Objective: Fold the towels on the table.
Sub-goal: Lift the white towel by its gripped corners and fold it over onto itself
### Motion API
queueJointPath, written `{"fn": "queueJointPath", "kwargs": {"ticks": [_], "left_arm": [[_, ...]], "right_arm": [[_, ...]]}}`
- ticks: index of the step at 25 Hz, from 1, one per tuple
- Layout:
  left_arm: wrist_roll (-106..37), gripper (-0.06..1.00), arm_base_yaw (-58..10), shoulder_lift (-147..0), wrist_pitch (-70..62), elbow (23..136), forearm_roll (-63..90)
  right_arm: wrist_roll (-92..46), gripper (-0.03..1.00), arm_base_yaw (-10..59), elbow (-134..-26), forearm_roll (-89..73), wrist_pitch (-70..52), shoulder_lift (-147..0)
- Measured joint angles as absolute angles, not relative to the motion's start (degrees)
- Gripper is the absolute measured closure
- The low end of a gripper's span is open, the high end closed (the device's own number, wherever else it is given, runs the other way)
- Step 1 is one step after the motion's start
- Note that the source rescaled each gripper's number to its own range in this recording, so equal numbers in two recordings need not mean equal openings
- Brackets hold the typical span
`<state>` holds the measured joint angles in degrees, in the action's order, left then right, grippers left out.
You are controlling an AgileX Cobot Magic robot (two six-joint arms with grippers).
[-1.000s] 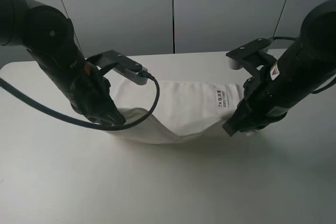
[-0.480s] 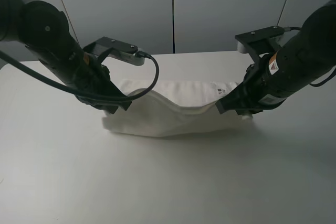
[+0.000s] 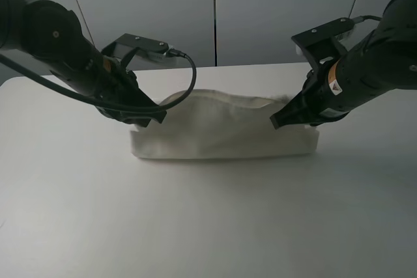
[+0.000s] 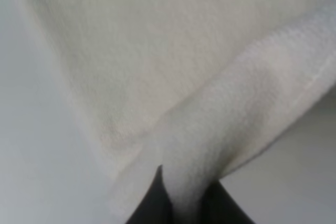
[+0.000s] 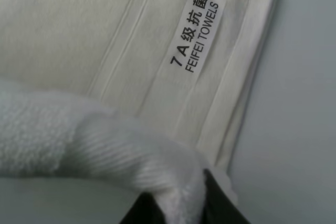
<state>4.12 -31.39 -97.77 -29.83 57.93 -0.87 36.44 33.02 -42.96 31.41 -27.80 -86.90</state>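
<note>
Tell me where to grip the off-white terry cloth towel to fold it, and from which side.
Pinch the off-white terry cloth towel at both ends of its raised long edge, one gripper per end, coming from the short sides. The left gripper and right gripper hold it so, and the edge spans nearly level between them.

towel [image 3: 221, 131] | off-white terry, labelled | near edge lifted | table [image 3: 208, 219] white

A high front camera overlooks the table [image 3: 208, 226]; both wrist cameras press close on the same towel [image 3: 221, 136].
</note>
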Motion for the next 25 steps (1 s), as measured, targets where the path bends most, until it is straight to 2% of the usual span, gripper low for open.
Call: {"fn": "queueJointPath", "kwargs": {"ticks": [6, 13, 20, 25], "left_arm": [[7.9, 0.94, -31.4, -97.8, -28.6, 57.9, -6.0], [20.0, 0.94, -31.4, -97.8, -27.6, 57.9, -19.3], [22.0, 0.94, -31.4, -99.5, -26.8, 57.9, -20.6], [22.2, 0.94, -31.4, -101.2, -25.8, 57.9, -21.2]], "right_arm": [[39.9, 0.97, 33.0, -43.0, 36.8, -23.3, -89.7], [55.4, 0.97, 33.0, -43.1, 53.3, -22.5, -90.4], [68.2, 0.97, 33.0, -43.1, 67.2, -22.3, -90.4], [70.9, 0.97, 33.0, -43.1, 70.0, -21.8, -90.4]]}}
